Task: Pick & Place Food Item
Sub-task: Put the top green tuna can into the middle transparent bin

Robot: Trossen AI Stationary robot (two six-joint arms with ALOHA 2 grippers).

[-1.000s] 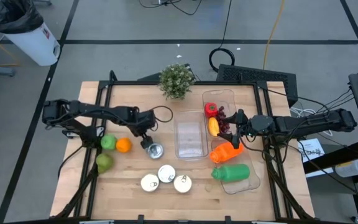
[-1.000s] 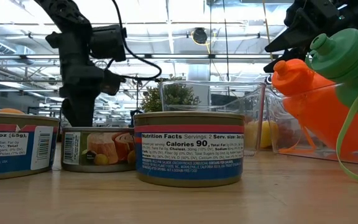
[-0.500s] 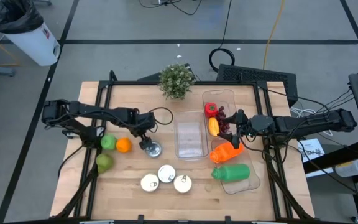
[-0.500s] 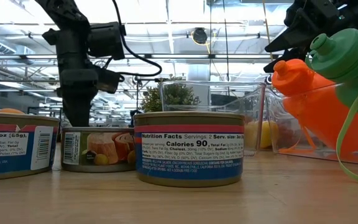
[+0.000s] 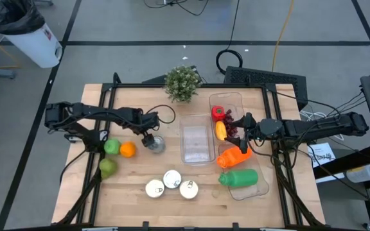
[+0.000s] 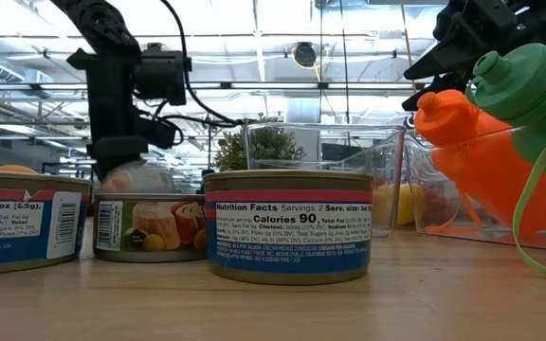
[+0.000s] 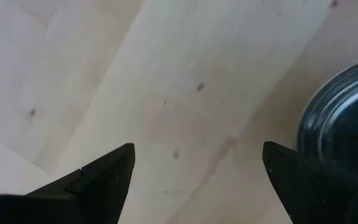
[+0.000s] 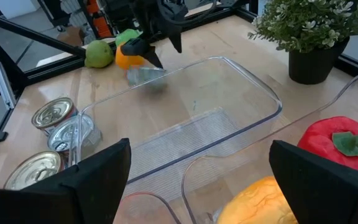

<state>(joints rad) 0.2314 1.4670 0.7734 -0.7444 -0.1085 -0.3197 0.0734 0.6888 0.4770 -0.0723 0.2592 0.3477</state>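
Note:
My left gripper (image 5: 148,138) points down, open, over bare wood (image 7: 191,93) in the left middle of the table. A silver can (image 5: 157,144) shows blurred just to its right, outside the fingers (image 7: 303,180); in the left wrist view its rim (image 7: 344,112) sits beside one finger. A green apple (image 5: 112,146), an orange (image 5: 128,150) and a pear (image 5: 108,167) lie to the left. My right gripper (image 5: 241,133) hangs open above the bins on the right. My left gripper has one finger close beside the silver can's rim (image 7: 316,124), on the finger's outer side. I cannot tell whether the finger touches the can. Nothing is between the two fingers.
An empty clear bin (image 5: 196,142) stands mid-table. A bin behind it holds a red pepper (image 5: 218,113) and a lemon (image 5: 220,130). Orange (image 5: 233,157) and green (image 5: 239,178) bottles lie in a near-right bin. Three cans (image 5: 172,183) stand near the front, a plant (image 5: 183,83) at the back.
My left gripper has gone toward the table's far edge and a little left, tipping as it went, and stays open. The silver can has shifted toward the far edge with it and now shows blurred.

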